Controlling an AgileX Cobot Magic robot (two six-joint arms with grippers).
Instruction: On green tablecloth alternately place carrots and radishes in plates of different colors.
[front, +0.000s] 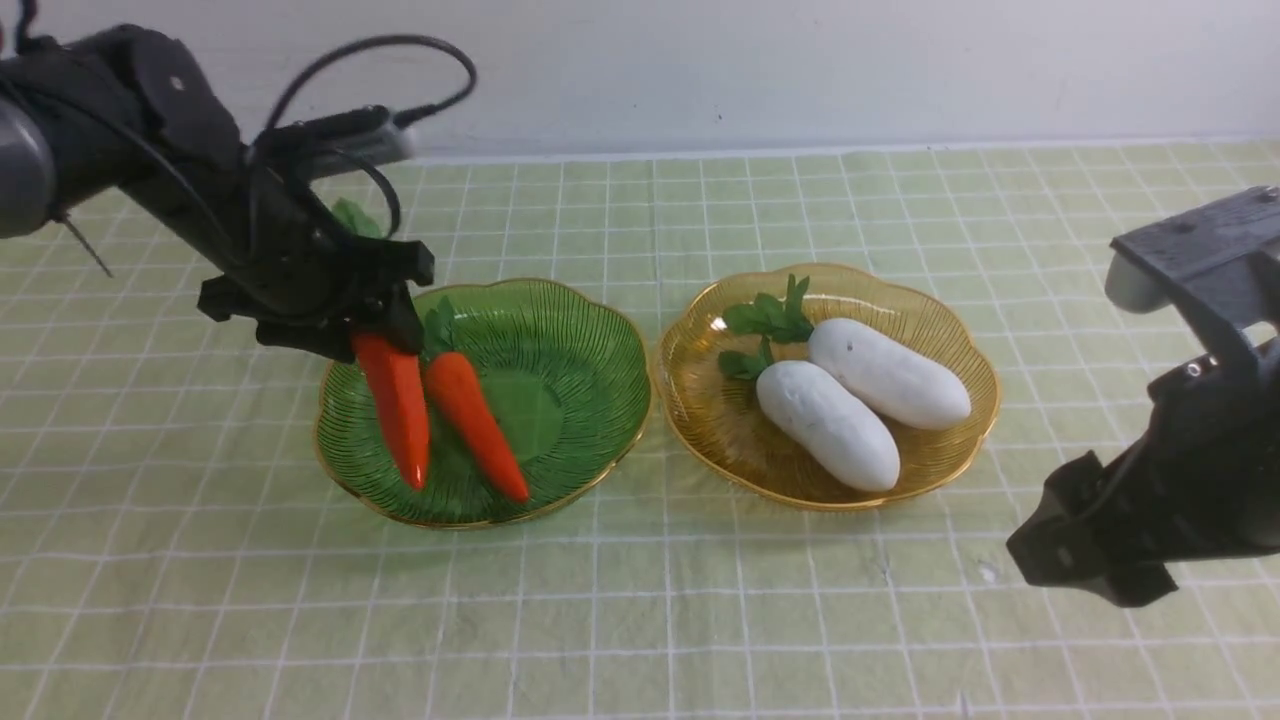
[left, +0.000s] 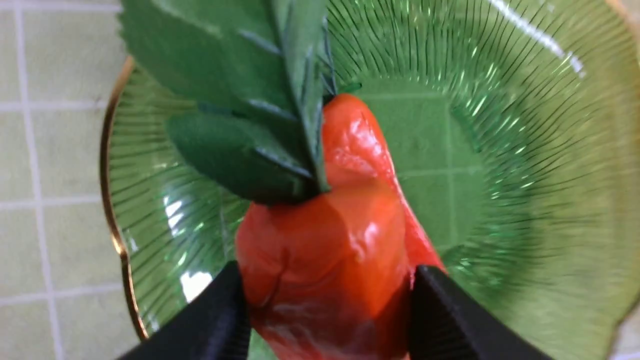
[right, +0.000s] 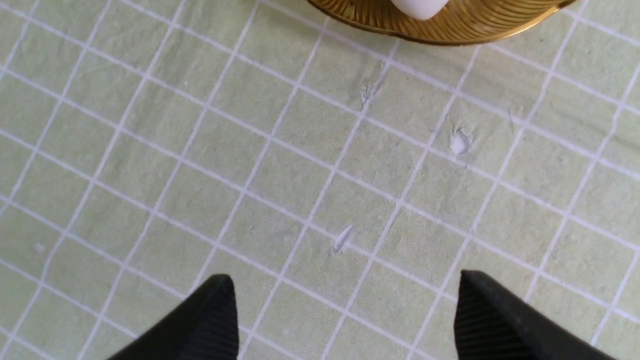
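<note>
Nearly done, by the look of it: the left gripper (front: 385, 338) pinches the last carrot (front: 398, 410) by its crown, tip down in the green plate (front: 575, 345) beside the other carrot (front: 478, 425) lying there, both radishes (front: 830, 425) rest in the amber plate (front: 700, 425), and the right gripper (right: 342, 277) hangs spread and empty over the green tablecloth (front: 700, 620), so only the release seems left.

Cloth (front: 640, 620): matt, soft-looking, bit wrinkly, few tiny rips. Carrots (front: 400, 400): shiny smooth orange plastic; leaves (left: 240, 150) dull, cloth-like. Radishes (front: 830, 425): matt white, slightly bumpy. Green plate (front: 590, 350), yellow plate (front: 700, 420): see-through ribbed plastic, shiny gold rims. Right end effector (right: 342, 280) fingers (right: 210, 325): black, matt, fine ridges.
</note>
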